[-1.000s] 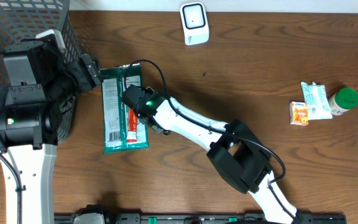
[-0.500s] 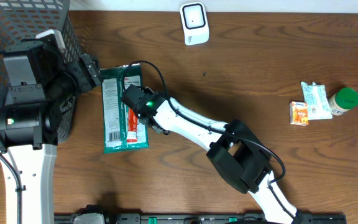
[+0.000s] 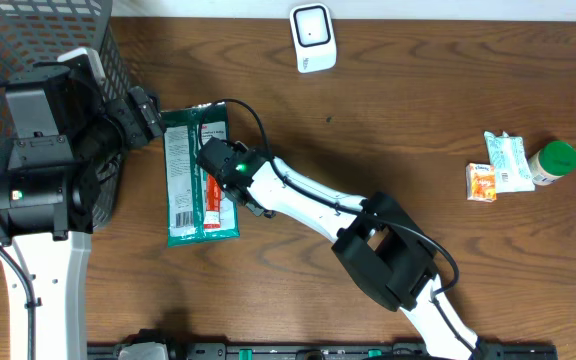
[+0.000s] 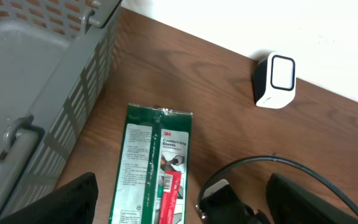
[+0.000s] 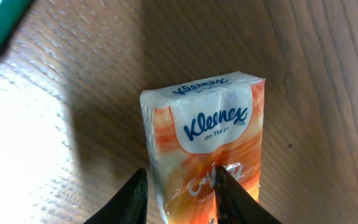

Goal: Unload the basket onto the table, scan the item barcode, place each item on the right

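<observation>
One view, right wrist, shows right gripper (image 5: pixel 182 190) clamping Kleenex pack (image 5: pixel 205 149), left gripper (image 4: pixel 179 196) apart.

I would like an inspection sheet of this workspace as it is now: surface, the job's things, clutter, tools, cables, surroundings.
Surface: brown wooden table, no spill seen.
Job's things: white scanner standing at the far edge; Kleenex pack held by the right tool; green glove package flat beside the grey mesh basket.
Clutter: orange packet, white-green packet and green-capped bottle, grouped at the right.
Tools: left tool open, holding nothing, near the package's far corner; right tool shut on the Kleenex pack.
Cables: black cable arching above the right tool.
Surroundings: grey mesh basket at the far left; white surface beyond the table's far edge.
</observation>
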Controlling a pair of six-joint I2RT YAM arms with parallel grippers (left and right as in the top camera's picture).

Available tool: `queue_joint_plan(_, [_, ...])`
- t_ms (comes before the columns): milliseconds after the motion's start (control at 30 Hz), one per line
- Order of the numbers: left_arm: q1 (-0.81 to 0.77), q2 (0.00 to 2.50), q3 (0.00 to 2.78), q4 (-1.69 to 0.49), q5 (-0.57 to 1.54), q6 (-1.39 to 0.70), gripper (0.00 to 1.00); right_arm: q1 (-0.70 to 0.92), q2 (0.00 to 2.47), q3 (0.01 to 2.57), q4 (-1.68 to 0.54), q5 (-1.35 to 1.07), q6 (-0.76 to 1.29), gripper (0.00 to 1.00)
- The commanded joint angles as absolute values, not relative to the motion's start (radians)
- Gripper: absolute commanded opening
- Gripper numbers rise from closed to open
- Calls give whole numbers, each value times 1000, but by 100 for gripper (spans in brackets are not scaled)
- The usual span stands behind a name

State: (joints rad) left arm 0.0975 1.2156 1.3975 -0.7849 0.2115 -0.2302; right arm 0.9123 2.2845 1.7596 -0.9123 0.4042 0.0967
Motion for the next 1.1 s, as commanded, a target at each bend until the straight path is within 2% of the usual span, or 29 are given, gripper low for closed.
queue_joint_plan(0, [102,1215,1403,-785,217,-218,87,916,2297,1718,-894,410,108,28])
queue_joint_plan(133, [102,1215,1403,-785,217,-218,87,918,2297,1689,-874,410,108,28])
queue_joint_plan(267, [102,1215,1403,-785,217,-218,87,920,2297,1689,-874,403,107,22])
queue_joint_plan(300, [102,1215,1403,-785,217,-218,87,920,2297,1689,-873,403,107,19])
queue_joint_plan(367, [102,1215,1403,-785,217,-218,87,920,2297,1689,-877,403,107,1])
queue_joint_plan(600, [102,1215,1403,-785,217,-218,87,908,2284,1726,-913,320,107,1])
queue_joint_plan(900, [102,1215,1403,-785,217,-218,87,826,2057,1777,-963,-8,107,1])
queue_joint_plan(1067, [102,1215,1403,-785,217,-218,87,723,1922,1777,-987,-322,108,1])
